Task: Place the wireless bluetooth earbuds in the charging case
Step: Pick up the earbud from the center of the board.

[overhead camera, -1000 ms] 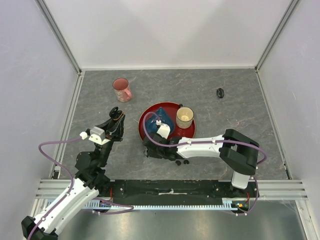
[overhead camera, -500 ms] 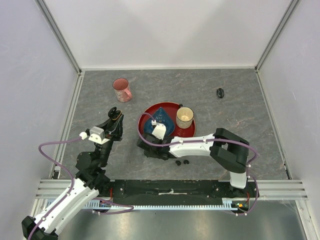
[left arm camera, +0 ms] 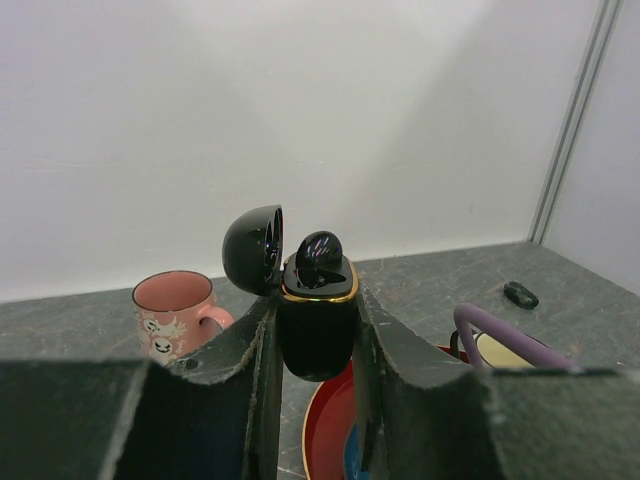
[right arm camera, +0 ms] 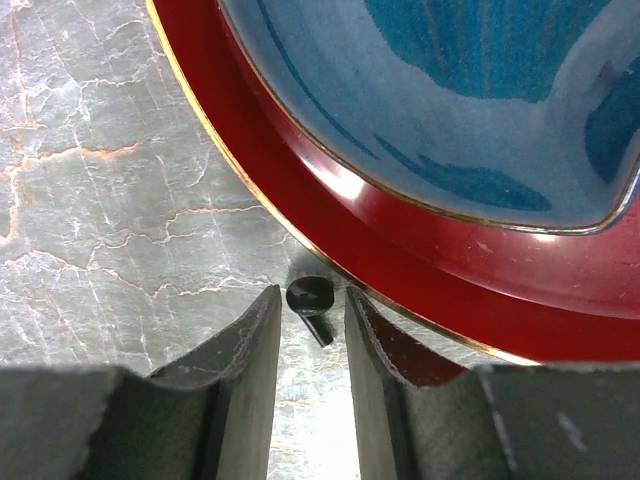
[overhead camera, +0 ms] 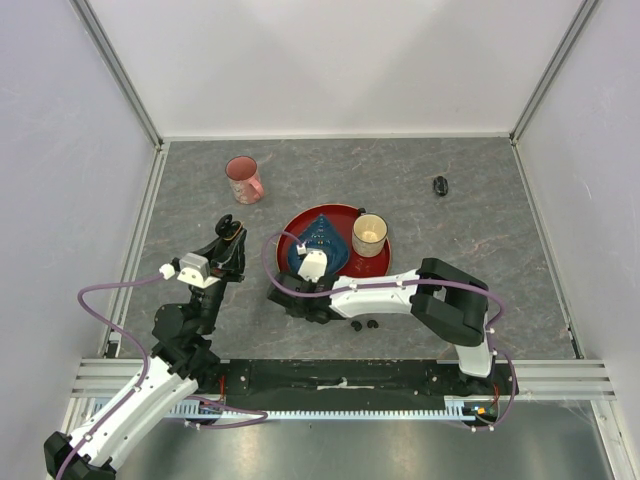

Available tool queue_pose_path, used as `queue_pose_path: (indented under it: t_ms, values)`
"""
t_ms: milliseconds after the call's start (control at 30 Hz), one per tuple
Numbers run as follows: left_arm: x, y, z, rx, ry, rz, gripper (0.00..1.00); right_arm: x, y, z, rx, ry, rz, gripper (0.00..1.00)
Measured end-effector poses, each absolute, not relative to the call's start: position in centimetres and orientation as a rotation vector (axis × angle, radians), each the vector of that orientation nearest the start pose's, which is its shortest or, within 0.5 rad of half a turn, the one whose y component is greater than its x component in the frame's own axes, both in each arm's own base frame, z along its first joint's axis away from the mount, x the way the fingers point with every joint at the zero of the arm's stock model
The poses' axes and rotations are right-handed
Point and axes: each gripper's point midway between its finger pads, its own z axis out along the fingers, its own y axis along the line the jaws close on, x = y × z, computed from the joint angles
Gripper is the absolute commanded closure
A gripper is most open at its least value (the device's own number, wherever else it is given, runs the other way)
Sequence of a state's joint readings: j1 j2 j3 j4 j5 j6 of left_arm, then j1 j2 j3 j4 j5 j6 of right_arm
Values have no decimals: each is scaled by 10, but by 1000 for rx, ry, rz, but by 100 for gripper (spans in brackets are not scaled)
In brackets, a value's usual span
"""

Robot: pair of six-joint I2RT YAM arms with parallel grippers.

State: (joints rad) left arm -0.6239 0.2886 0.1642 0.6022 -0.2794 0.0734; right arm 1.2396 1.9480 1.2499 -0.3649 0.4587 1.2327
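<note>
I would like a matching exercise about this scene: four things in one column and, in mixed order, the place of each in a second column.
Things:
1. pink mug
2. charging case
3. earbud
4. yellow cup

Places:
A. stands on the red plate
B. lies on the table beside the plate's rim, between the fingers of the right gripper
C. held in the left gripper, lid open
D. stands on the table, apart from the plate

Pairs: 1-D, 2-C, 3-B, 4-A
</note>
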Motion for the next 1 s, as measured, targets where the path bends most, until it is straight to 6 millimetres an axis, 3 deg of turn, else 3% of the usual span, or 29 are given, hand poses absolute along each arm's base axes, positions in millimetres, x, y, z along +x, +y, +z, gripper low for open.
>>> queue_pose_path:
  t_ms: [367,567,667,800,1000]
  values:
    - [234,-104,292,132,1111,-337,98,192,416,23,133,2496,395,66]
    - [234,-104,292,132,1112,-337,98,194,417,22,114,2491,388,78]
    - [234,-105,291,132,1114,-337,98,194,417,22,102,2491,385,88]
    - [235,-105,290,135,1118,-335,98,194,416,22,70,2490,379,91]
    - [237,-107,287,140,1129,-333,98,183,393,22,-52,2515,322,91]
